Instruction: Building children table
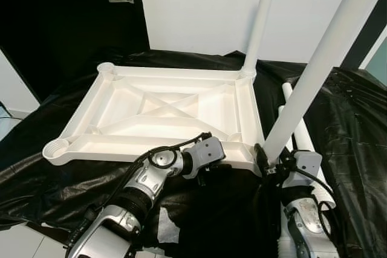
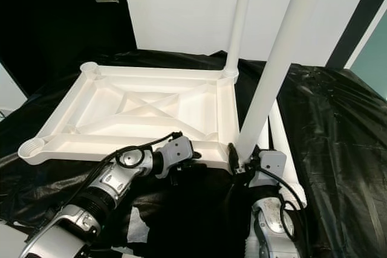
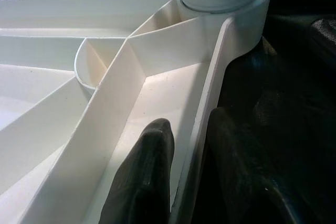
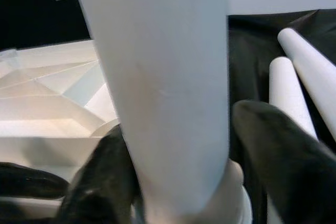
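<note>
Tabletop point(image 1: 163, 110), light rigid slick plastic: left gripper point(image 3: 184, 145) straddles its rim wall, right gripper point(image 4: 178, 166) clamps near-corner leg point(image 1: 314, 70) base.

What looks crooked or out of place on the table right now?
The near leg, held low by the right claw at the tabletop's near corner, leans away from the straighter far leg, so it looks not squarely seated. Left claw pinches the rim. Two spare legs lie alongside.

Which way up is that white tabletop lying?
Upside down. The tabletop shows its ribbed underside with corner sockets facing up, and two legs already stand in the corners on the robot's right.
</note>
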Controlling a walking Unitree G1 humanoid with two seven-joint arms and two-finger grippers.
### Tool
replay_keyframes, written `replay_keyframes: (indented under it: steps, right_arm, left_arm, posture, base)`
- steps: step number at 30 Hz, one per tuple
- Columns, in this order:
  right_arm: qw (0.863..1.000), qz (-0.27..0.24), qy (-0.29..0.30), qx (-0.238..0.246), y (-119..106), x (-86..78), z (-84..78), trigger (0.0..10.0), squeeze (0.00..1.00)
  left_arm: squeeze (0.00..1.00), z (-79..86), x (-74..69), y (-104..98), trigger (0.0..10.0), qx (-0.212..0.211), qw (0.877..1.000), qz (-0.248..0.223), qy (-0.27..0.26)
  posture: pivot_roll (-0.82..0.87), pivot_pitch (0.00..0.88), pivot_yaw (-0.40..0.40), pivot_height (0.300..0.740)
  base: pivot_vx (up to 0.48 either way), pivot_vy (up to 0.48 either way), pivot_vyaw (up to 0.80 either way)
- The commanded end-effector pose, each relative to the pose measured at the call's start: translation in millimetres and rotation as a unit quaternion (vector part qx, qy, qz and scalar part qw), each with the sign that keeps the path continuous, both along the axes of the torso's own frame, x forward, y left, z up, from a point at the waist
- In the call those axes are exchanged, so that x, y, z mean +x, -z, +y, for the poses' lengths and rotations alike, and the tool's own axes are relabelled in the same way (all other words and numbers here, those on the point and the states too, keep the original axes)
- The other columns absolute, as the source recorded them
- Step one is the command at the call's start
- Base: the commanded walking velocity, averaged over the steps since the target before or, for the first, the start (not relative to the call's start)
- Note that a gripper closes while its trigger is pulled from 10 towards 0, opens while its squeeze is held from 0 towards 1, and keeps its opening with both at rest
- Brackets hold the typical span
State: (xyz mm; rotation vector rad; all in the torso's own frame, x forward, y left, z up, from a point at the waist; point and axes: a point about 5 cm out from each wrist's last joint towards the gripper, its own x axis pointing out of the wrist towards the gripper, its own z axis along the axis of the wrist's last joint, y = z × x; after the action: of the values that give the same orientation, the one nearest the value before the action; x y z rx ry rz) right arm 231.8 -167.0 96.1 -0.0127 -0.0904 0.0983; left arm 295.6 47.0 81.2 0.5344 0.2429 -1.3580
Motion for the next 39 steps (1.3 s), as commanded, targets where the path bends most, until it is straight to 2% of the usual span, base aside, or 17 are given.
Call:
replay_keyframes:
  steps: [1,4,5,6,9,12,13,15,18,19,20,26,34,36,37,38,39]
  right_arm:
    - [0.999,0.025,-0.046,0.003,6.3,2.9,-3.1,10.0,1.0]
    - [0.997,0.022,-0.08,-0.003,2.7,6.3,-3.7,10.0,1.0]
    - [0.991,0.018,-0.134,-0.019,-4.5,11.8,-9.1,10.0,0.0]
    - [0.991,0.018,-0.134,-0.019,-4.5,11.8,-9.1,10.0,0.0]
    - [0.982,0.024,-0.185,-0.027,-10.5,16.1,-14.9,10.0,0.0]
    - [0.961,0.047,-0.268,-0.058,-14.8,20.7,-23.1,10.0,0.0]
    - [0.961,0.047,-0.268,-0.058,-14.8,20.7,-23.1,10.0,0.0]
    - [0.948,0.065,-0.302,-0.074,-14.6,23.5,-28.6,10.0,0.0]
    - [0.943,0.073,-0.315,-0.081,-14.1,25.3,-31.2,10.0,0.0]
    - [0.938,0.078,-0.326,-0.086,-14.3,27.4,-33.8,1.4,0.0]
    - [0.939,0.078,-0.326,-0.083,-16.4,30.7,-36.5,0.0,0.0]
    - [0.938,0.073,-0.33,-0.078,-20.8,33.4,-37.4,0.0,0.0]
    - [0.942,0.079,-0.324,-0.033,-13.3,15.7,-31.0,0.0,0.0]
    - [0.953,0.069,-0.295,-0.015,-10.0,11.0,-25.1,0.0,0.0]
    - [0.953,0.069,-0.295,-0.015,-10.0,11.0,-25.1,0.0,0.0]
    - [0.962,0.062,-0.265,-0.002,-8.2,10.3,-22.5,0.0,0.0]
    - [0.979,0.047,-0.2,0.008,-5.5,9.6,-19.8,0.0,0.0]
  left_arm:
    - [0.0,12.6,-24.1,41.3,10.0,0.075,0.993,0.09,0.028]
    - [0.0,12.1,-24.4,41.2,10.0,0.075,0.993,0.09,0.029]
    - [0.0,11.2,-25.1,41.3,10.0,0.074,0.993,0.091,0.029]
    - [0.0,11.2,-25.1,41.3,10.0,0.074,0.993,0.091,0.029]
    - [0.0,10.9,-26.9,42.2,10.0,0.074,0.993,0.092,0.03]
    - [0.0,11.5,-28.4,43.8,10.0,0.076,0.992,0.093,0.03]
    - [0.0,11.5,-28.4,43.8,10.0,0.076,0.992,0.093,0.03]
    - [0.0,12.2,-27.4,43.3,10.0,0.077,0.992,0.092,0.028]
    - [0.0,13.0,-26.6,42.7,10.0,0.077,0.993,0.091,0.027]
    - [0.0,13.8,-25.8,42.1,10.0,0.077,0.993,0.09,0.026]
    - [0.0,14.8,-25.0,41.5,10.0,0.078,0.993,0.089,0.025]
    - [0.0,17.0,-23.5,40.2,10.0,0.079,0.993,0.087,0.024]
    - [0.0,16.3,-22.2,39.2,10.0,0.081,0.993,0.084,0.024]
    - [0.0,15.3,-22.5,39.4,10.0,0.08,0.993,0.085,0.025]
    - [0.0,15.3,-22.5,39.4,10.0,0.08,0.993,0.085,0.025]
    - [0.0,14.6,-22.5,39.4,10.0,0.08,0.993,0.085,0.026]
    - [0.0,13.4,-22.7,39.5,10.0,0.079,0.993,0.085,0.026]
  posture:
    - [0.02,0.0,-0.035,0.74]
    - [0.02,0.0,-0.036,0.74]
    - [0.02,0.0,-0.038,0.74]
    - [0.02,0.0,-0.038,0.74]
    - [0.02,0.0,-0.038,0.74]
    - [0.03,0.0,-0.037,0.74]
    - [0.03,0.0,-0.037,0.74]
    - [0.03,0.0,-0.035,0.74]
    - [0.03,0.0,-0.033,0.74]
    - [0.03,0.0,-0.028,0.74]
    - [0.04,0.0,-0.026,0.74]
    - [0.03,0.0,-0.018,0.74]
    - [0.02,0.0,-0.013,0.74]
    - [0.02,0.0,-0.014,0.74]
    - [0.02,0.0,-0.014,0.74]
    - [0.01,0.0,-0.015,0.74]
    - [0.01,0.0,-0.016,0.74]
  base:
    - [0.0,0.0,0.0]
    - [0.0,0.0,0.0]
    - [0.0,0.0,0.0]
    - [0.0,0.0,0.0]
    - [0.0,0.0,0.0]
    - [0.0,0.0,0.0]
    - [0.0,0.0,0.0]
    - [0.0,0.0,0.0]
    - [0.0,0.0,0.0]
    - [0.0,0.0,0.0]
    - [0.0,0.0,0.0]
    - [0.0,0.0,0.0]
    - [0.0,0.0,0.0]
    - [0.0,0.0,0.0]
    - [0.0,0.0,0.0]
    - [0.0,0.0,0.0]
    - [0.0,0.0,0.0]
